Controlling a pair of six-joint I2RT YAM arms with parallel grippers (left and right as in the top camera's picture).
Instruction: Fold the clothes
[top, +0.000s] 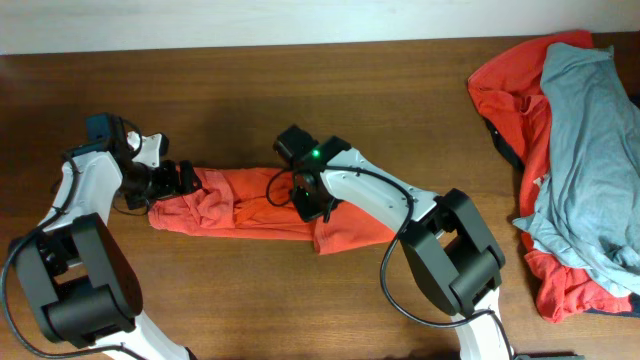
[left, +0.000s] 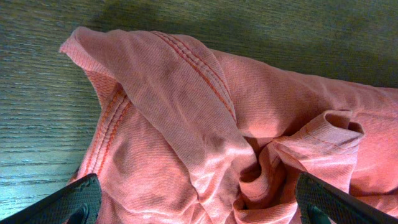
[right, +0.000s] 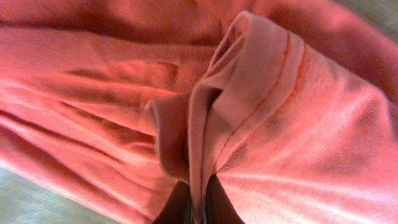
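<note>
While our right gripper (top: 311, 204) clamps stitched fold of soft orange-red knit T-shirt (top: 250, 208) bunched mid-counter, our left gripper (top: 178, 181) gapes wide over its hem. Light, limp, will sag; we'd take hems. Light grey-blue T-shirt (top: 585, 140) heaped by far-right corner.

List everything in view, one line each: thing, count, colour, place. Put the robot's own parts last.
bunched T-shirt: one, orange-red, lying as a long strip at the table's centre.
grey-blue T-shirt: one, light grey-blue, on top of the pile at the far right.
piled orange-red clothes: count unclear, orange-red, under the grey-blue T-shirt.
table: one, dark brown wood, under everything.
left tool: one, black, open, fingers either side of the strip's left end.
right tool: one, dark, shut on a fold near the strip's middle.
</note>
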